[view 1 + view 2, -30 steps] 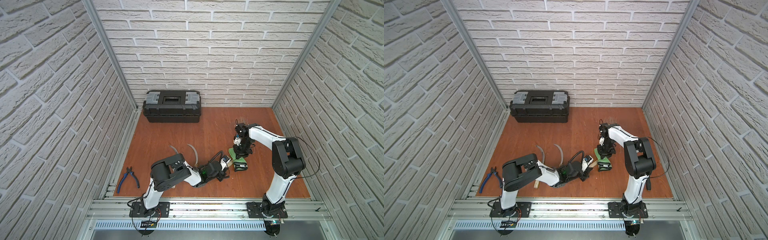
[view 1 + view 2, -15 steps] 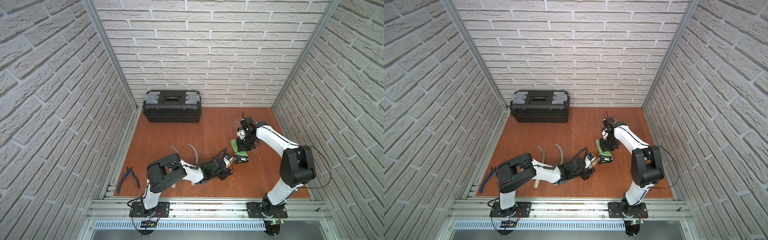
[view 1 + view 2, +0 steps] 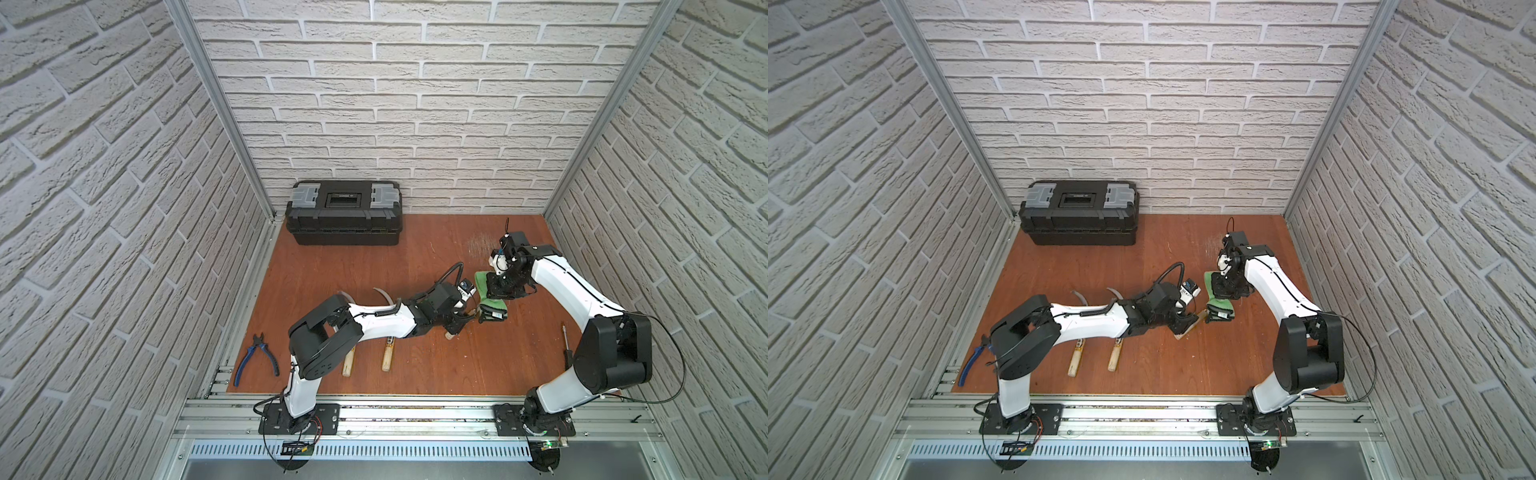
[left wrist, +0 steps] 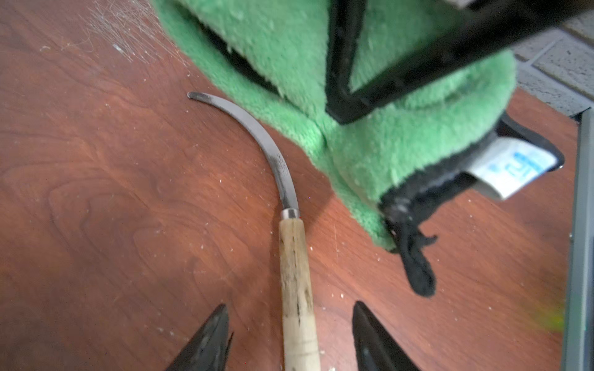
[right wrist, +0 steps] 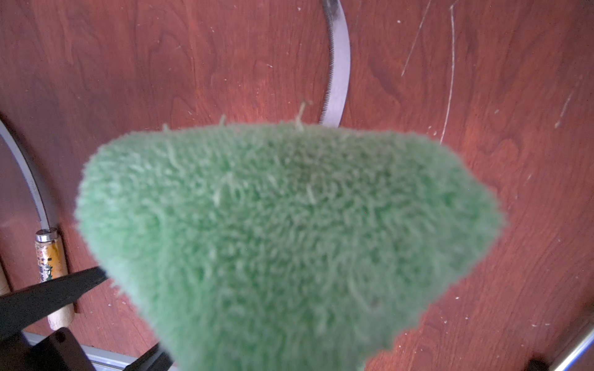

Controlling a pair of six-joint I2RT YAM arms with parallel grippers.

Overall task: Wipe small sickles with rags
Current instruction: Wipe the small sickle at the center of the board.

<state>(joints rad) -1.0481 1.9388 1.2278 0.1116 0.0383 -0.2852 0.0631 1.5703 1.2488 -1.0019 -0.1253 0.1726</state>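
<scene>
- The left gripper stood released. Its two black fingers were apart, one on each side of a pale wooden handle, with a gap on both sides.
- This handle belonged to a small sickle with a thin curved grey blade, which lay flat on the reddish-brown wooden board.
- The right gripper was clenched on the green fluffy cloth. The cloth hung just beside the blade, but it could not be told if they touched.
- A black strap and a white-blue label hung at one end of the cloth.
- Two more wooden-handled sickles lay side by side, partly under the left arm.
- Blue-handled pliers lay near the board's edge, and a black plastic toolbox stood at the back wall.
</scene>
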